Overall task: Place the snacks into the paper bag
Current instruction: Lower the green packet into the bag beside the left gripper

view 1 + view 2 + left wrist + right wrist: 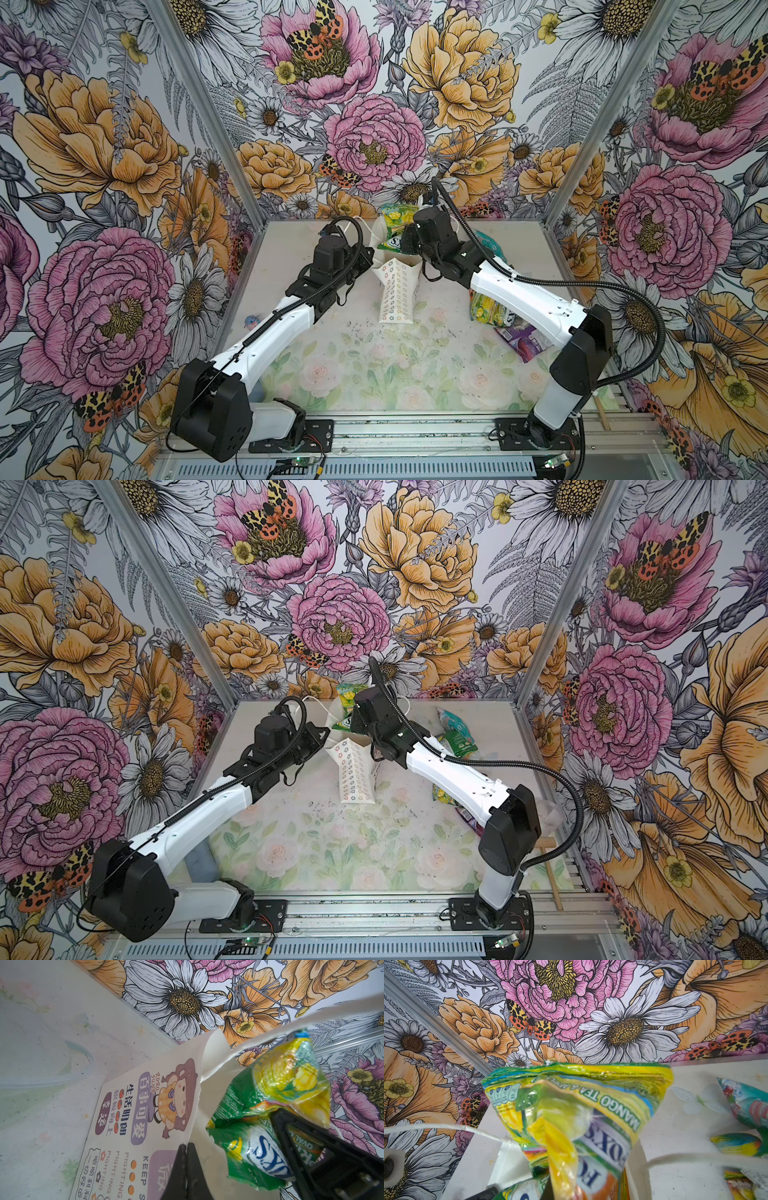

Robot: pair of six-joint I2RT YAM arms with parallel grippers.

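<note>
Bench [374, 374]: pale surface printed with roses, carrying the bag and the loose snacks.
Paper bag [397, 291]: white, with rows of small coloured flower outlines on its front. It stands upright near the middle rear of the bench in both top views, mouth open.
Left gripper [186, 1147]: jaws pressed together on the bag's rim, pinching the wall beside the open mouth.
Right gripper [409, 243]: clamped narrow on the green-yellow packet, reaching over the bag from the right.
Green-yellow packet [397, 226]: crumpled, printed "FOX'S", hanging at the bag's mouth with its upper half above the rim. I cannot tell how far its lower end is inside.
Loose snacks: a second green-yellow packet [490, 311] and a purple packet [524, 341] lie on the bench under the right arm. A teal packet [451, 721] lies farther back, right of the bag.
</note>
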